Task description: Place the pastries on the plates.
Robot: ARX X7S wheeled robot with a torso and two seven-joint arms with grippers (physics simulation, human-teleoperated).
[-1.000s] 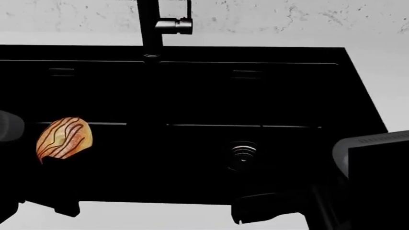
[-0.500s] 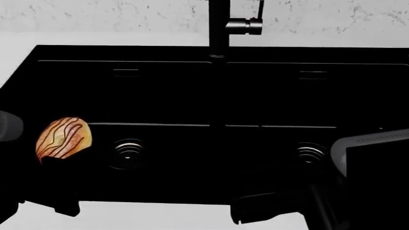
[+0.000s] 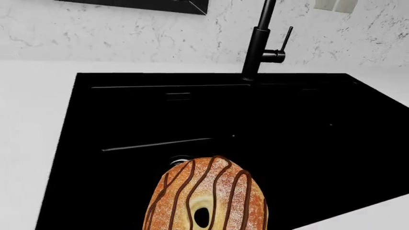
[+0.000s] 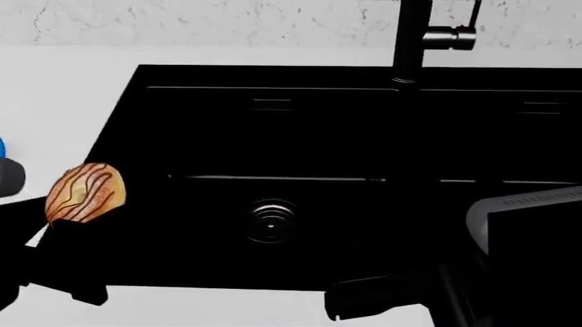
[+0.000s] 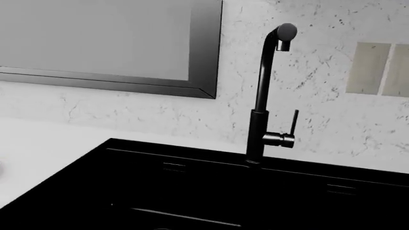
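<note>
The left gripper (image 4: 68, 225) grips the golden chocolate-striped round bun (image 4: 84, 193) over the black rectangular sink's (image 4: 364, 136) left edge; right gripper's state unclear

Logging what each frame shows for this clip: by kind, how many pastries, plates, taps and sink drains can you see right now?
Pastries: 1, the striped bun
Plates: 1, only a blue sliver at the head view's left edge
Taps: 1, the black tap
Sink drains: 1, the drain
Total: 4
</note>
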